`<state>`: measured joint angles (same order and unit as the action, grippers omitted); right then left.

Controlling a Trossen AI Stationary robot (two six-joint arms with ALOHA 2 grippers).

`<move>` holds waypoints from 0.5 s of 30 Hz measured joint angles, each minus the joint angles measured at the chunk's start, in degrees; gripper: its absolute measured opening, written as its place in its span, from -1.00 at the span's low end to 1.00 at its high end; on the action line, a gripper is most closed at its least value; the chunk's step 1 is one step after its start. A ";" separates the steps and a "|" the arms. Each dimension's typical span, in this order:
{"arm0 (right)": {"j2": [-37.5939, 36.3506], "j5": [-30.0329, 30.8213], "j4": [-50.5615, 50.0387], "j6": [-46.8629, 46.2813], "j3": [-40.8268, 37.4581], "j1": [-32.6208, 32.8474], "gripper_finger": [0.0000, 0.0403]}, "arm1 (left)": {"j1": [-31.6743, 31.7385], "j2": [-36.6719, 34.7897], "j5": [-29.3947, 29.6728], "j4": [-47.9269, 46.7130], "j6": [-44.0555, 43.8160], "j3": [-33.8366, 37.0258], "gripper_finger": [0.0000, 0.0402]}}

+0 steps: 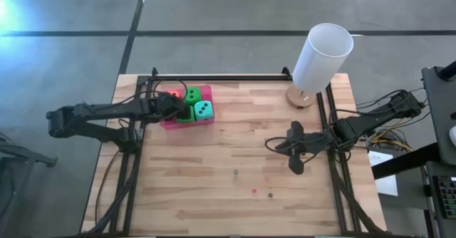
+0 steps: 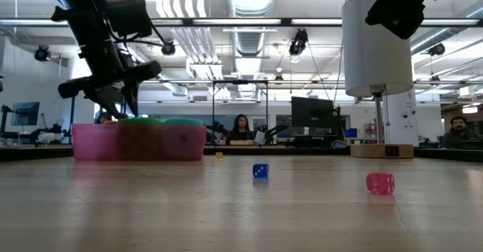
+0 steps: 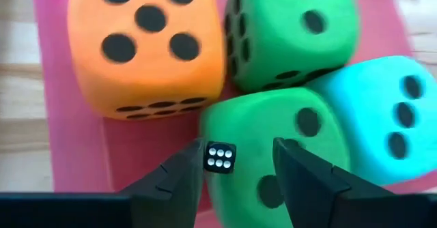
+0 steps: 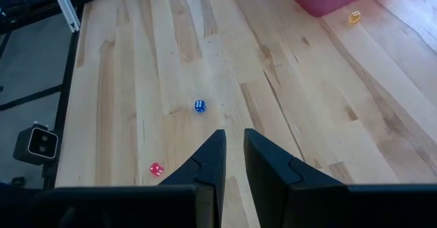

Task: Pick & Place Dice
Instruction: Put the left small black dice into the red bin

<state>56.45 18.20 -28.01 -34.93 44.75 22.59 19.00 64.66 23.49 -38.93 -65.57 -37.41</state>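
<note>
High view, far left — the left gripper [image 1: 173, 105] is seen over the pink tray [image 1: 208, 94], jaws parted; in its wrist view a tiny black die [image 3: 220, 157] sits between the fingers [image 3: 179, 177], over a green die [image 3: 273, 153] — whether it is pinched cannot be told. Packed in the tray: orange die [image 3: 147, 47], second green die [image 3: 290, 30], teal die [image 3: 379, 122]. On bare wood lie a small blue die [image 4: 199, 106] and a small red die [image 4: 156, 168]. Further right, the right gripper [image 1: 296, 151] waits clenched, holding nothing.

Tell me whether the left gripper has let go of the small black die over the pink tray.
Released, it seems. In the left wrist view the small black die sits between the open fingers of the left gripper, with a gap beside it, over a green die in the pink tray.
</note>
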 joint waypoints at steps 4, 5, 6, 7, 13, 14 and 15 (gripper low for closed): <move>0.00 0.00 0.00 -0.07 -0.03 0.00 -0.74 | 0.03 -0.02 0.14 0.12 1.28 -0.65 -0.13; 0.00 0.00 0.00 -0.06 -0.04 0.00 -0.74 | 0.07 -0.01 0.48 0.13 1.29 -0.68 -0.14; 0.00 0.00 0.00 -0.06 -0.04 0.00 -0.74 | 0.07 -0.02 0.74 0.14 1.28 -0.68 -0.15; 0.00 0.00 0.00 -0.06 -0.04 0.00 -0.74 | 0.08 -0.02 0.91 0.11 1.28 -0.68 -0.16; 0.00 -0.02 0.00 -0.06 -0.04 0.00 -0.74 | 0.24 -0.02 0.95 -0.61 1.28 -0.76 -0.21; 0.00 -0.02 0.00 -0.06 -0.04 0.00 -0.74 | 0.29 -0.02 0.91 -0.90 1.23 -0.79 -0.21; 0.00 -0.02 0.00 -0.06 -0.04 0.00 -0.74 | 0.33 -0.02 0.87 -1.35 1.19 -0.86 -0.22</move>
<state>56.45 18.17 -28.01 -34.98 44.71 22.59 19.33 64.64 24.36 -40.27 -64.38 -38.26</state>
